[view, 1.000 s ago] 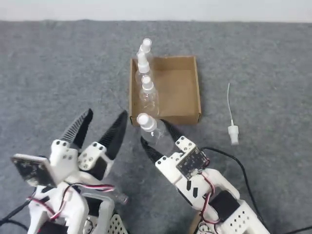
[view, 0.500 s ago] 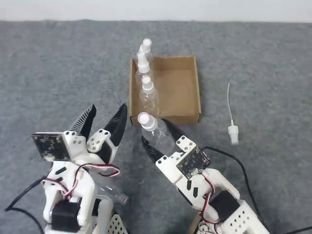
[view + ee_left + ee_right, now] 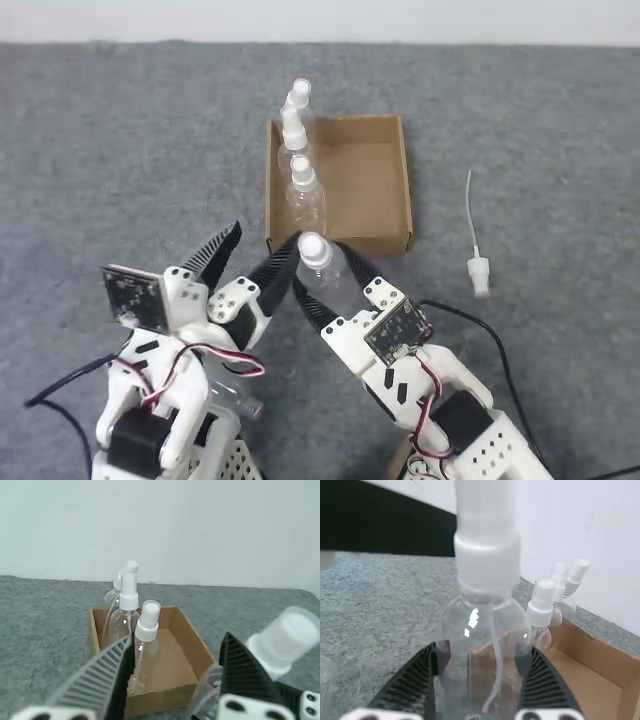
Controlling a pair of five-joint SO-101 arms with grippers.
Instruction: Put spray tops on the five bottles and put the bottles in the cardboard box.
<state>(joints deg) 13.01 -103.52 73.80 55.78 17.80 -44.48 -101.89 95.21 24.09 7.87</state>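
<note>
A clear bottle (image 3: 332,283) with a white spray top stands tilted in front of the cardboard box (image 3: 405,180), with my right gripper (image 3: 320,275) shut on its body. In the right wrist view the bottle (image 3: 482,630) stands between the black fingers (image 3: 415,680). My left gripper (image 3: 262,240) is open just left of that bottle's top, one fingertip close beside it; the white cap (image 3: 287,640) sits past one of its fingers. Three capped bottles (image 3: 303,182) stand in a row along the box's left wall (image 3: 95,630).
A loose spray top (image 3: 478,272) with its long tube lies on the grey carpet right of the box. A bare clear bottle (image 3: 238,400) lies under the left arm near its base. The box's right half (image 3: 365,185) holds nothing.
The left arm has swung right and forward, bringing its open fingers next to the held bottle's top. The right gripper has stayed in place, still holding the bottle.
</note>
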